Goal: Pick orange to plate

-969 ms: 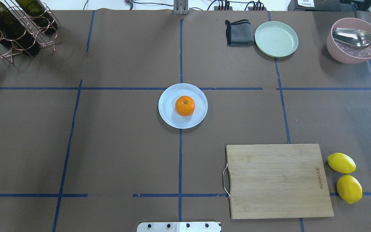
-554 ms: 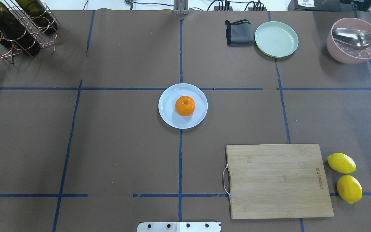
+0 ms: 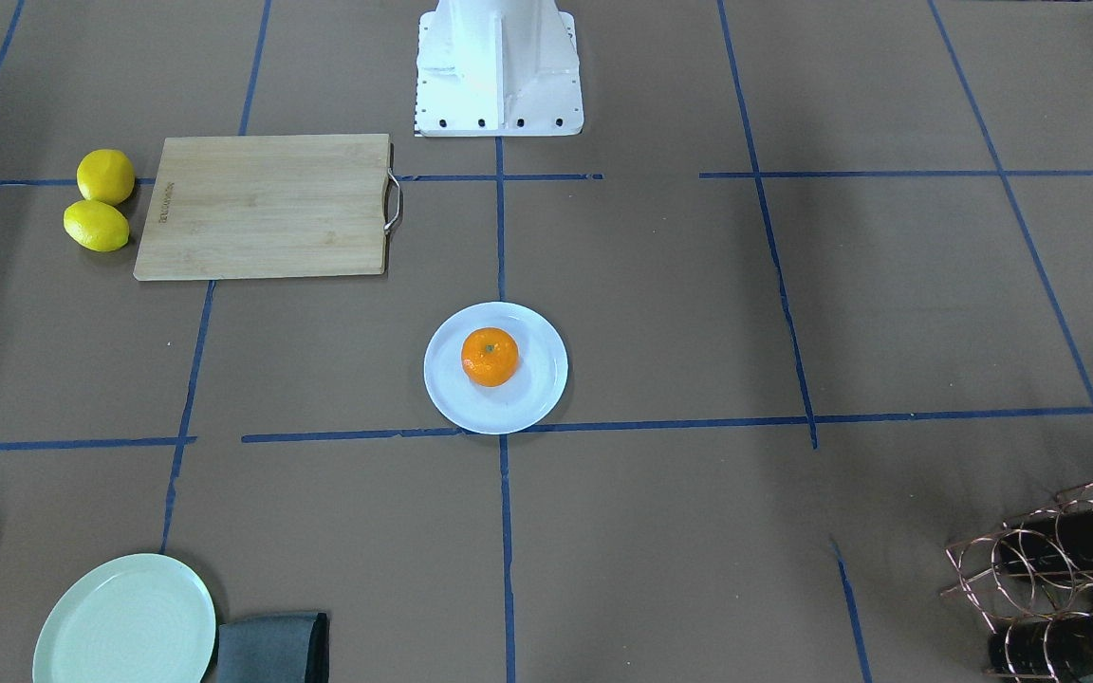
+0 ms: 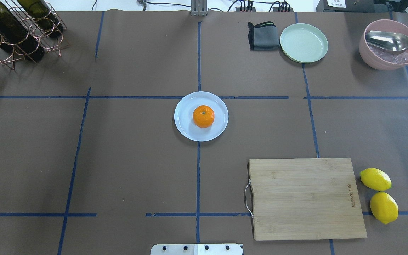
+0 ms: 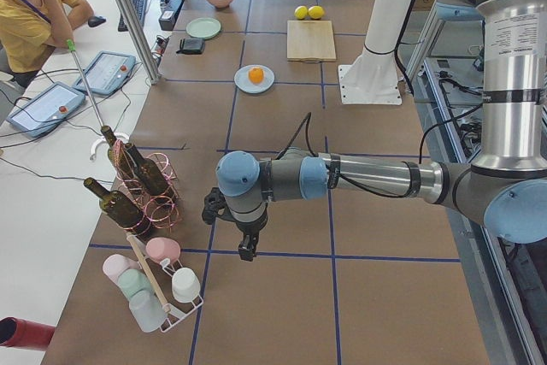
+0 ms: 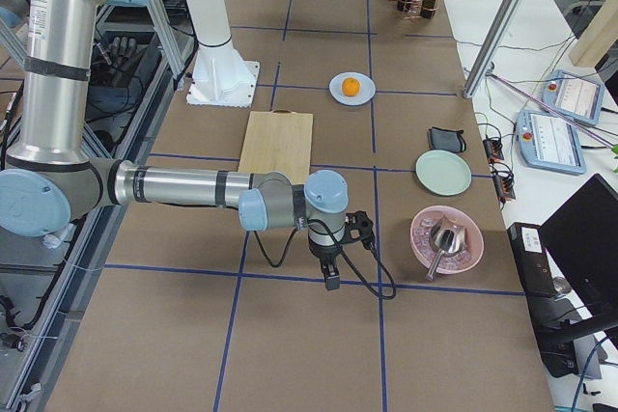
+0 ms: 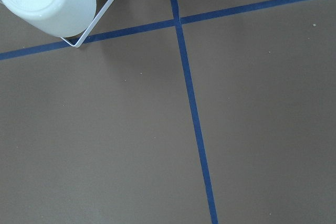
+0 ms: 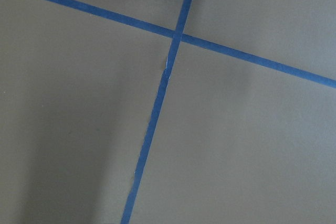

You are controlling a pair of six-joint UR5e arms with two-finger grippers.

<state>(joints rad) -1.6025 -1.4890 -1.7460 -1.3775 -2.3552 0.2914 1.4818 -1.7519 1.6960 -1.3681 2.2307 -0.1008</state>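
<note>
The small, round, dimple-skinned bright-orange fruit (image 4: 203,116) sits mid-way on the smooth, round, bluish-white shallow plate (image 4: 184,126), well apart from both pincers; the left gripper (image 5: 247,250) hangs over matte brown paper (image 5: 282,297) near a white wire rack (image 5: 184,309) of cups; the right gripper (image 6: 331,280) points down over blue tape lines (image 6: 270,277); whether either pincer is open or closed, I cannot tell.

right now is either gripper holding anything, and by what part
Nothing seen held: the orange lies free on the plate, far from the left gripper and the right gripper.

Bright-orange orange (image 4: 203,116), pale bluish-white plate (image 4: 185,118) — brown table (image 4: 136,159), blue-gridded.
</note>
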